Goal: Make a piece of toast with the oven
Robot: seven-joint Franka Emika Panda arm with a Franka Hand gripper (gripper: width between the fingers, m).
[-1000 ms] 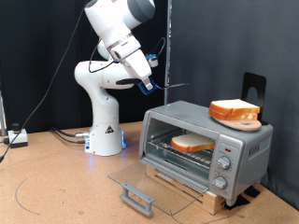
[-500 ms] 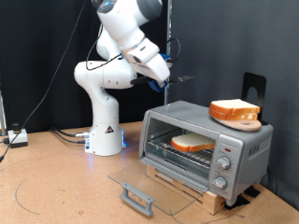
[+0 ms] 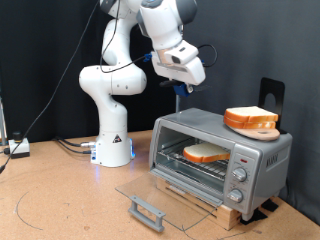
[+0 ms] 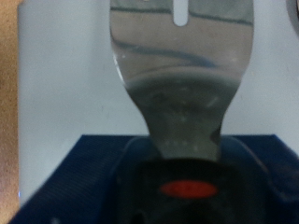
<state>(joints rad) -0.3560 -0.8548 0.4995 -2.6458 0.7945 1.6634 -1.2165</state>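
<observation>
Gripper (image 3: 180, 88) swung across, now above oven (image 3: 220, 155), jaws clenched on spatula (image 4: 182, 70). Door lying open; one piece of toast (image 3: 205, 153) on rack inside, loading apparently done.

Arm raised high, wrist angled down, gripper (image 3: 181, 88) pointing downward.

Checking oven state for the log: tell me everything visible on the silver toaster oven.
The boxy silver countertop toaster oven sits on a wooden base. Its glass door with grey bar handle lies folded down, open. One cream-faced bread slice rests on the wire rack inside. Round knobs line the exterior view's right front. A round wooden dish with bread stands on top.
</observation>
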